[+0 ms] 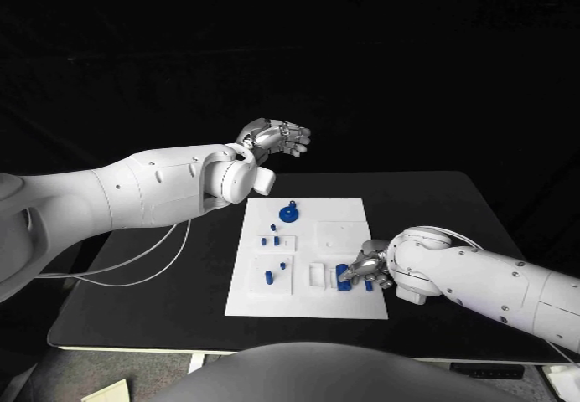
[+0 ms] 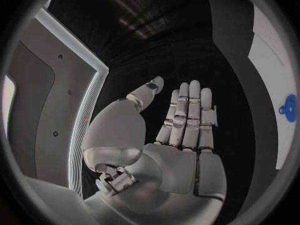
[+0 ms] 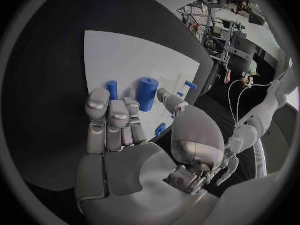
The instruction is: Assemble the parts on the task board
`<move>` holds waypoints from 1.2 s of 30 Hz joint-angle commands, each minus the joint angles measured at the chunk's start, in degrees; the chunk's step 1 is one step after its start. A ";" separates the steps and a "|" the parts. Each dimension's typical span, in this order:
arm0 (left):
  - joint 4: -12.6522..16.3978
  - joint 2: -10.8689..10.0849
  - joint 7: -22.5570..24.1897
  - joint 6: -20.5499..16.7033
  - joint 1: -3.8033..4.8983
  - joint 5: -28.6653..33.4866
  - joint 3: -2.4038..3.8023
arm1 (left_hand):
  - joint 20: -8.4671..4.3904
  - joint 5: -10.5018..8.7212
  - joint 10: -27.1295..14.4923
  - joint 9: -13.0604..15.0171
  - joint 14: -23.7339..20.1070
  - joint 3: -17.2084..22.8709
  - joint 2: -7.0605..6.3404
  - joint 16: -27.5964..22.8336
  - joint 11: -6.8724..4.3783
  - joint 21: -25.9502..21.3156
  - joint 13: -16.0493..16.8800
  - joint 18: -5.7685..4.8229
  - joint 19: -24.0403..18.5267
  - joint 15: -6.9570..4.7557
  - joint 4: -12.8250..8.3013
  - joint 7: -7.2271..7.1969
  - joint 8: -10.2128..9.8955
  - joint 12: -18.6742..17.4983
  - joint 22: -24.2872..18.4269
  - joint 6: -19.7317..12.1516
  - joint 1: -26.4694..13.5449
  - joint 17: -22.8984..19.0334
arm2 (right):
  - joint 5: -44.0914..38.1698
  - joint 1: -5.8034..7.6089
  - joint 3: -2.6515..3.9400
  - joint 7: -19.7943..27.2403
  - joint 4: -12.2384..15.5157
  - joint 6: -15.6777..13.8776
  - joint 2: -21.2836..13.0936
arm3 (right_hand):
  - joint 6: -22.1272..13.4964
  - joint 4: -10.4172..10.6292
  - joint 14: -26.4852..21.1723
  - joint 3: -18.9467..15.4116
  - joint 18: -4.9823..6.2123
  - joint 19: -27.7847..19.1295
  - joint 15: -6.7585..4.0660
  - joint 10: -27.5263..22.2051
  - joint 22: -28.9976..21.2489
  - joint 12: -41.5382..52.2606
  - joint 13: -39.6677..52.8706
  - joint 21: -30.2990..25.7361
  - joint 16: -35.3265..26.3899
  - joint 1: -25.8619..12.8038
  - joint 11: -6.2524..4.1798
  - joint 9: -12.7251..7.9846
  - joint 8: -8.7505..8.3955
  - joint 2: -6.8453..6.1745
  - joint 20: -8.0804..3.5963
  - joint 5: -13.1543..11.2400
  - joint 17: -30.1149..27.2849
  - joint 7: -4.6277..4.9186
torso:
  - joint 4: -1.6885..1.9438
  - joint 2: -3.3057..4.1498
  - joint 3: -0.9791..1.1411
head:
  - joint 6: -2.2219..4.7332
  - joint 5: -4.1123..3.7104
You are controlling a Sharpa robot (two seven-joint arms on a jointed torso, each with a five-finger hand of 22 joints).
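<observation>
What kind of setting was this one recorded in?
Probably a robotics lab: a white task board with blue parts on a black table, dark backdrop behind, and equipment racks beyond.

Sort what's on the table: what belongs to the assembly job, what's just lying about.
Job:
task board
blue parts on it
large blue cylinder by the right hand
small blue peg
left hand, raised beyond the table's far edge, holding nothing

Lying about:
nothing

We see the right hand [image 3: 134, 135] over the white board [image 3: 134, 60], fingers [image 3: 109, 117] partly curled and holding nothing, just beside a thick blue cylinder [image 3: 147, 93] and a thinner blue peg [image 3: 112, 89] standing upright.
</observation>
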 commanded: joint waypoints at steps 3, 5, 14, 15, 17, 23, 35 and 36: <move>0.17 0.04 0.33 0.85 0.04 0.38 0.05 | 0.24 0.22 -0.22 -0.08 0.37 -0.22 0.13 -0.41 -0.02 -0.31 -0.10 0.55 0.09 -0.05 0.05 -0.14 0.27 0.30 0.10 -0.38 -0.33 0.11 | -0.71 -0.62 -0.07 0.62 -0.72 0.86 0.80 | 0.01 0.15 -0.39 0.03 5.41 -0.04 -0.03 -0.47 1.09 -0.24 0.10 0.25 -0.17 -0.34 0.12 -0.30 -0.42 0.19 -0.31 -0.29 0.09 0.66 | -0.05 0.00 -0.06 | 0.00 0.37; 0.15 0.05 0.31 0.88 0.04 0.38 0.05 | 0.24 0.22 -0.23 -0.09 0.37 -0.23 0.14 -0.44 -0.02 -0.32 -0.11 0.55 0.08 -0.05 0.06 -0.13 0.28 0.30 0.11 -0.39 -0.34 0.13 | -0.71 -0.74 -0.07 0.70 -0.94 0.98 1.14 | 0.01 0.09 -0.39 0.02 5.41 -0.06 -0.03 -0.48 1.09 -0.25 0.13 0.28 -0.18 -0.32 0.12 -0.26 -0.43 0.30 -0.32 -0.29 0.11 0.66 | 0.00 0.03 -0.08 | 0.00 0.46; 0.16 0.09 0.25 0.99 0.05 0.38 0.05 | 0.24 0.21 -0.24 -0.11 0.37 -0.25 0.14 -0.48 -0.02 -0.33 -0.13 0.55 0.08 -0.04 0.06 -0.13 0.29 0.30 0.12 -0.40 -0.36 0.17 | -0.26 -1.32 -0.07 0.87 -1.50 0.42 1.86 | 0.21 -1.66 -0.37 -0.31 5.41 -0.38 -0.07 -0.51 1.09 -0.40 0.47 0.64 -0.36 0.15 0.08 0.32 -0.46 2.78 -0.31 -0.30 0.44 0.60 | -0.15 0.08 -0.04 | 0.00 0.90; 0.14 0.09 0.24 0.98 0.05 0.38 0.05 | 0.24 0.21 -0.24 -0.12 0.37 -0.25 0.15 -0.49 -0.02 -0.33 -0.13 0.55 0.08 -0.04 0.06 -0.13 0.29 0.29 0.12 -0.40 -0.37 0.18 | -0.19 -1.33 -0.07 0.90 -1.51 0.31 1.92 | 0.24 -2.00 -0.38 -0.41 5.41 -0.44 -0.07 -0.50 1.09 -0.43 0.51 0.69 -0.40 0.13 0.07 0.39 -0.48 3.03 -0.30 -0.30 0.48 0.60 | -0.17 0.06 -0.02 | 0.00 0.92; 0.12 0.10 0.24 0.98 0.05 0.38 0.05 | 0.24 0.21 -0.25 -0.12 0.37 -0.25 0.15 -0.50 -0.02 -0.33 -0.14 0.55 0.08 -0.04 0.06 -0.13 0.29 0.29 0.12 -0.41 -0.37 0.19 | -0.19 -1.34 -0.07 0.91 -1.51 0.07 2.02 | 0.31 -2.62 -0.36 -0.40 5.41 -0.51 -0.09 -0.47 1.08 -0.47 0.57 0.77 -0.44 0.32 0.04 0.50 -0.50 3.43 -0.29 -0.30 0.55 0.57 | -0.20 0.05 0.00 | 0.00 0.89; 0.16 0.05 0.20 1.00 0.06 0.38 0.05 | 0.24 0.21 -0.25 -0.13 0.37 -0.26 0.15 -0.53 -0.01 -0.34 -0.15 0.55 0.07 -0.04 0.06 -0.13 0.30 0.29 0.13 -0.42 -0.37 0.22 | -0.19 -1.33 -0.07 0.90 -1.78 -1.25 2.04 | 1.25 -5.71 -0.24 1.41 5.41 -0.63 -0.18 -0.21 1.07 -0.71 0.76 1.15 -0.66 2.18 -0.09 0.93 -0.39 6.45 -0.07 -0.22 0.78 0.41 | -0.26 -0.02 0.01 | 0.00 0.92; 0.13 0.04 0.17 1.04 0.06 0.38 0.05 | 0.25 0.21 -0.26 -0.17 0.37 -0.27 0.14 -0.60 -0.01 -0.36 -0.17 0.56 0.07 -0.04 0.05 -0.12 0.31 0.29 0.14 -0.44 -0.38 0.29 | 2.40 -1.31 -0.06 1.15 -1.35 -3.43 1.52 | 2.47 -7.13 -0.07 1.99 5.41 -0.70 -0.45 0.27 0.99 -1.12 0.79 1.46 -0.95 1.01 -0.38 1.23 -0.38 6.74 0.32 -0.16 0.98 0.10 | -0.28 -0.02 0.04 | 0.00 0.90; 0.10 0.04 0.17 1.05 0.06 0.38 0.05 | 0.25 0.21 -0.26 -0.17 0.38 -0.27 0.15 -0.60 -0.01 -0.36 -0.17 0.56 0.07 -0.04 0.06 -0.12 0.31 0.29 0.14 -0.44 -0.38 0.29 | 2.73 -1.31 -0.06 1.14 -1.18 -3.64 1.40 | 2.51 -7.18 -0.06 2.00 5.41 -0.69 -0.46 0.30 0.98 -1.14 0.79 1.47 -0.97 0.95 -0.39 1.24 -0.39 6.70 0.33 -0.16 0.99 0.09 | -0.27 -0.02 0.02 | 0.00 0.89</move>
